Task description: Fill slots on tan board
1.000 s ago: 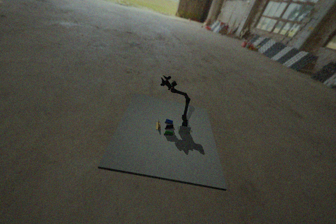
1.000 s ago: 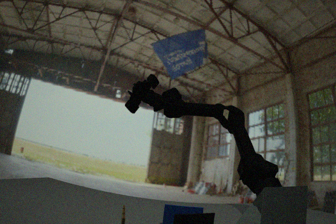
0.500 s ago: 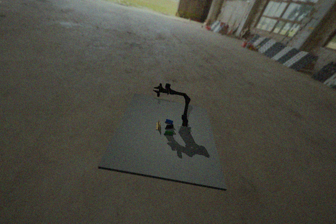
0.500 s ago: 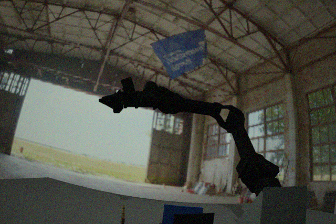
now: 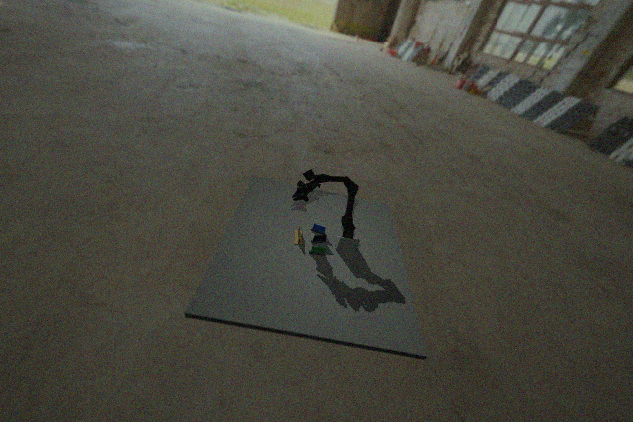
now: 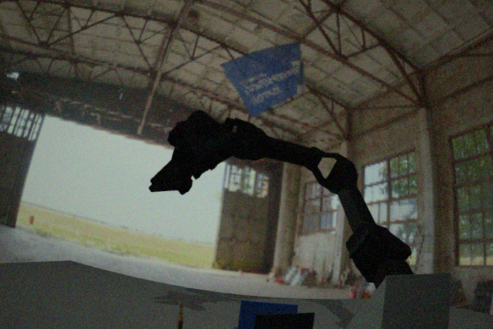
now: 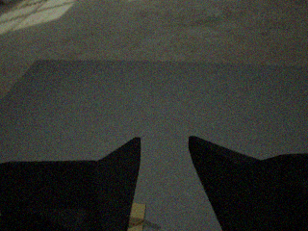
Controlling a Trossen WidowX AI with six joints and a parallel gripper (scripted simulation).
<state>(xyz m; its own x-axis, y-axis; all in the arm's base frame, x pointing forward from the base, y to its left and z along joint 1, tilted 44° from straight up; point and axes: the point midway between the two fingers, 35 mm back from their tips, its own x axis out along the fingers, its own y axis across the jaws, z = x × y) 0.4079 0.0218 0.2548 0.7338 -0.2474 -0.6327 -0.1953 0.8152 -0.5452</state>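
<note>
Blue banner (image 6: 268, 78) beneath trussed roof (image 6: 382, 11).

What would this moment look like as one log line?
gripper: open, raised | tan board: standing | blue board: not in gripper

The slim tan board (image 5: 298, 236) (image 6: 180, 317) (image 7: 139, 212) stands upright, well inside the tabletop's (image 5: 245, 274) (image 6: 79, 285) (image 7: 96, 106) edges. Toward the right edge, apart from it, blue (image 5: 318, 228) (image 6: 266, 308), black (image 5: 319, 238) (image 6: 284, 321) and green (image 5: 317, 250) boards form a row, green closest to the near edge; slots and notches are too small to tell.
</note>
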